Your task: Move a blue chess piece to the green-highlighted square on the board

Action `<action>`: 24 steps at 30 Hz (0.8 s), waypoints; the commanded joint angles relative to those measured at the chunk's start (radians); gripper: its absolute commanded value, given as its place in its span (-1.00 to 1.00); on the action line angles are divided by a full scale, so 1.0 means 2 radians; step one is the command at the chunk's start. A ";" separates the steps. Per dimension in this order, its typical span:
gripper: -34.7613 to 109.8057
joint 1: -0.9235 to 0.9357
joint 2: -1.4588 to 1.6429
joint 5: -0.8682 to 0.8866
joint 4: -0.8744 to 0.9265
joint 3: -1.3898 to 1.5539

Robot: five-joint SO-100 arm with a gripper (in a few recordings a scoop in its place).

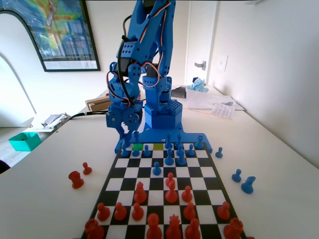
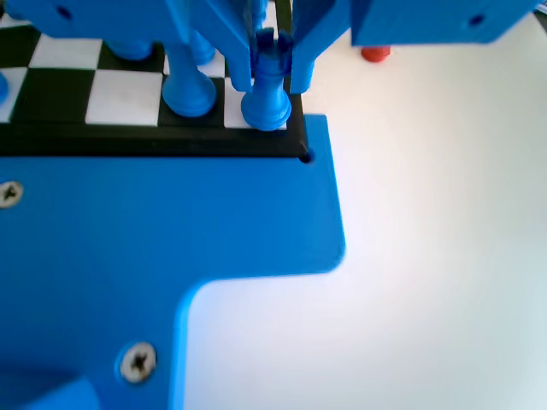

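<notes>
Two green-tinted squares (image 1: 148, 147) are showing on the board (image 1: 130, 173), in its far row near the blue base, fixed view. Blue rook (image 2: 267, 85): standing upright on the board's corner square in the wrist view, its foot resting on the surface. Gripper (image 2: 272, 73): hanging low over that corner, jaws sitting close on either side of the rook's upper part; actual contact cannot be told. Red pieces (image 1: 169, 191) are occupying the near rows; several blue and red ones are lying off-board on the desk (image 1: 269, 159).
</notes>
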 commanded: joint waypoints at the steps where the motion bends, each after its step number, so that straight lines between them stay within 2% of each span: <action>1: -0.51 0.021 0.008 -0.026 0.036 -0.032; 12: -0.51 0.047 0.015 -0.080 0.186 -0.130; 15: -0.51 0.053 0.022 -0.090 0.252 -0.171; 24: -0.51 0.020 0.048 -0.051 0.450 -0.318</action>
